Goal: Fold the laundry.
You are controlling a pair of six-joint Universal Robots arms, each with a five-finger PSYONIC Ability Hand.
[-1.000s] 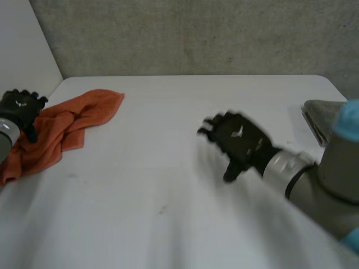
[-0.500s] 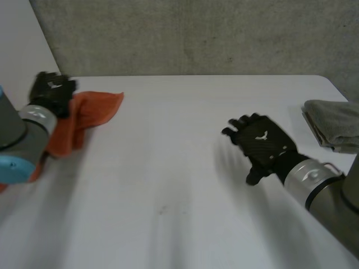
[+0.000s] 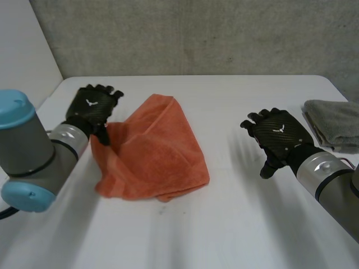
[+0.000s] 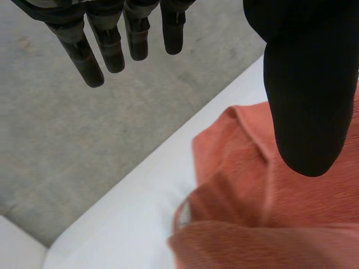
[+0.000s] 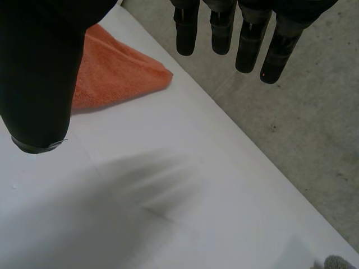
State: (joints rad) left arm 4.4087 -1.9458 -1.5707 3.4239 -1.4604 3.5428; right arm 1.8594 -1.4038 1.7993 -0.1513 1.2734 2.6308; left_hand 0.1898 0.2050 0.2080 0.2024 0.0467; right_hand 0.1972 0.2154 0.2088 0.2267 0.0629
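Note:
An orange towel (image 3: 154, 148) lies crumpled and partly doubled over on the white table (image 3: 235, 95), left of the middle. My left hand (image 3: 92, 106) is at the towel's left edge, and its thumb reaches down beside the cloth. In the left wrist view its fingers (image 4: 112, 50) are straight and spread above the orange towel (image 4: 241, 185), gripping nothing. My right hand (image 3: 277, 131) hovers over bare table to the right, well apart from the towel. Its fingers (image 5: 224, 28) are straight, and a corner of the orange towel (image 5: 112, 73) lies beyond them.
A folded grey towel (image 3: 334, 123) sits at the table's right edge, just behind my right hand. A grey wall runs along the table's far side. The table's far edge shows in both wrist views.
The orange towel has come from the far left corner toward the middle of the table, along with my left hand. My right hand has drawn back to the right.

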